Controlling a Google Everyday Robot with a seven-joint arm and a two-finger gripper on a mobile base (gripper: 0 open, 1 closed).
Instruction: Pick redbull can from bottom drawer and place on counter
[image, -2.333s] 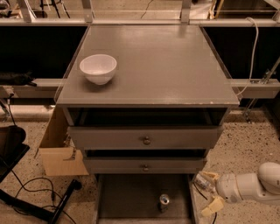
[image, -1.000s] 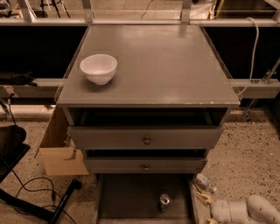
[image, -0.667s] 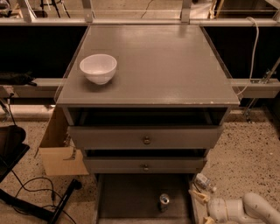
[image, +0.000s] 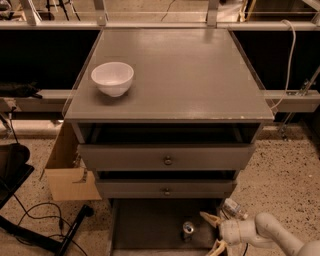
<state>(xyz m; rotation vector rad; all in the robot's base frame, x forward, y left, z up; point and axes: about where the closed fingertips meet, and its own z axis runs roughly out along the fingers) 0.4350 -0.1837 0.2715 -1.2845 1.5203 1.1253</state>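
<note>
The redbull can (image: 187, 229) stands upright on the dark floor of the open bottom drawer (image: 145, 227), near its right side. My gripper (image: 214, 232) is low at the right of the drawer, its two tan fingers (image: 209, 218) spread open and pointing left toward the can, a short gap away from it and holding nothing. The counter (image: 185, 75) is the broad grey top of the cabinet above.
A white bowl (image: 112, 78) sits on the counter's left side. Two closed drawers with round knobs (image: 167, 160) are above the bottom drawer. A cardboard box (image: 67, 167) and cables lie on the floor at left. A clear plastic bottle (image: 234, 208) lies by my wrist.
My arm has dropped lower and moved left, bringing the open gripper closer to the can in the bottom drawer. The can and the bowl have not moved.
</note>
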